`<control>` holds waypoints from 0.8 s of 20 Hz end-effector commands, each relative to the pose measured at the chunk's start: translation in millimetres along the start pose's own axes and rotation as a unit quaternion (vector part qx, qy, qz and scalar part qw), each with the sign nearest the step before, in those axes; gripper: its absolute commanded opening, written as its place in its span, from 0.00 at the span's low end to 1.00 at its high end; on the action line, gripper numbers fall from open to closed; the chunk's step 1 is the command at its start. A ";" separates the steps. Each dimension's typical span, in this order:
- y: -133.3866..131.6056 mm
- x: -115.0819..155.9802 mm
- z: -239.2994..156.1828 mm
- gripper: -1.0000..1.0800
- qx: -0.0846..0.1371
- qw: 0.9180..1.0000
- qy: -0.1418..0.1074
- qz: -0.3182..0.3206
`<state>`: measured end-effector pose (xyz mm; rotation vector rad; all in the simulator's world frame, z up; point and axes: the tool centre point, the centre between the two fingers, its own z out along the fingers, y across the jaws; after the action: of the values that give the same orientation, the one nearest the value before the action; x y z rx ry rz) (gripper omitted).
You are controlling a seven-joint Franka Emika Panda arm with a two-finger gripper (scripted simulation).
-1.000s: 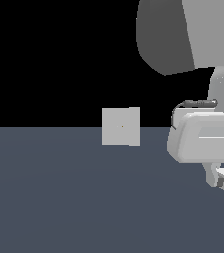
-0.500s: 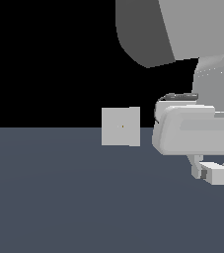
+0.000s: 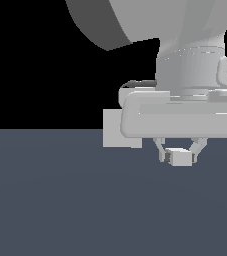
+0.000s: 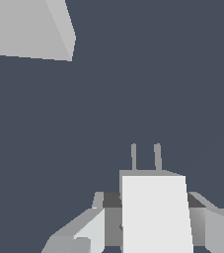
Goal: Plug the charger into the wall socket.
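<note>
Below the arm's broad white housing, the end effector (image 3: 178, 151) is closed on the charger (image 3: 180, 157), one finger (image 3: 160, 151) on each side of the block, which hangs clear of the dark desk (image 3: 60, 200). The wrist view shows the charger (image 4: 155, 212) as a pale block between the fingers (image 4: 89, 227) with two thin prongs projecting from its far end over bare desk (image 4: 158, 74).

Compared with a second ago, the arm has travelled toward the exterior view's left: its housing then stood well apart from the socket, to that view's right, and half a second ago it was just beside it. It now overlaps the socket (image 3: 116, 132) and hides the right part of the plate, centre dot included. The charger sits to the exterior view's right of the socket, lower than its centre, apart from it. In the wrist view the socket (image 4: 29, 29) appears as a slab at one corner, well off the line of the prongs.
</note>
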<state>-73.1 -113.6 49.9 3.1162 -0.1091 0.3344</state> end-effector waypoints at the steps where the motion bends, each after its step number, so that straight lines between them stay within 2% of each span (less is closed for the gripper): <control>1: -17.2 5.1 -7.4 0.00 -0.001 1.000 0.000 0.008; 9: -65.5 21.9 -27.4 0.00 -0.006 1.000 0.000 0.029; 16: -93.2 33.2 -38.6 0.00 -0.010 0.999 0.000 0.041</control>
<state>-44.4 -27.0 92.3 3.1004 -0.2296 0.3320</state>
